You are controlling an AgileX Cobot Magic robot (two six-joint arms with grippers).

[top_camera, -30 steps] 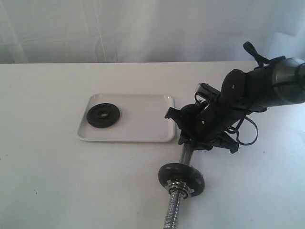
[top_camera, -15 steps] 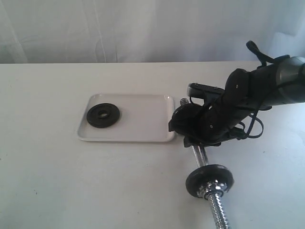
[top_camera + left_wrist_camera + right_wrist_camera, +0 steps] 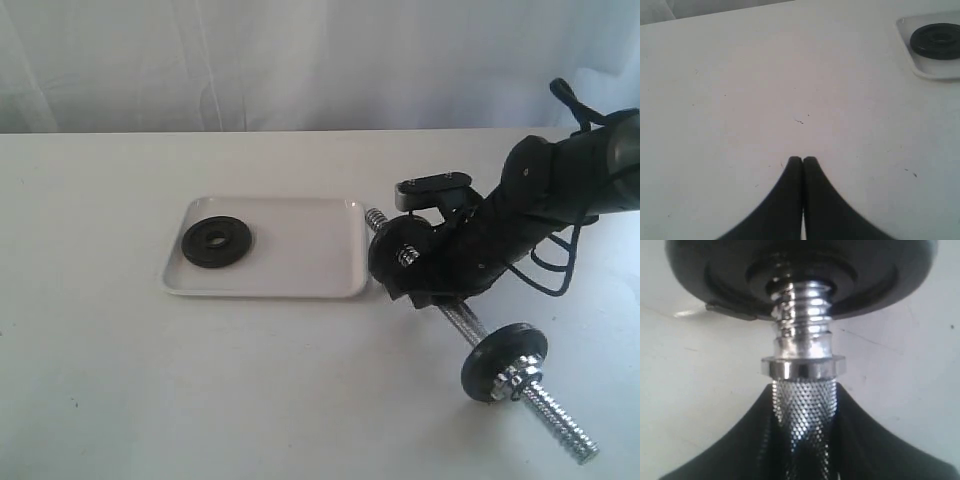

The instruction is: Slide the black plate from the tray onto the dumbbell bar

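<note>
Biggest thing first: the white desk (image 3: 100, 380), mostly bare. The white tray (image 3: 300, 260) sat on it left of centre and hadn't budged over the last second.

The dumbbell bar (image 3: 553, 418) was what changed. A second ago its near threaded end pointed down and to the left in the exterior view. Half a second ago it pointed almost straight down, and now it had swung round to the lower right. That brought the far threaded tip up just beside the tray's right edge. My guess is that the arm was lining up that end with the tray so the plate could go on. One black disc (image 3: 503, 362) with a silver nut already rode on the near half.

The right tool (image 3: 804, 440) was clamped on the bar's knurled middle, with a finger hard against each side, and it was carrying the bar through that swing.

The black plate (image 3: 217, 242) lay flat in the left part of the tray, well apart from the bar and untouched, so the actual sliding wasn't started yet.

The left tool (image 3: 802, 162) hung over bare desk with its tips pressed together and nothing in them. The tray corner and plate showed off at the edge of its view.
</note>
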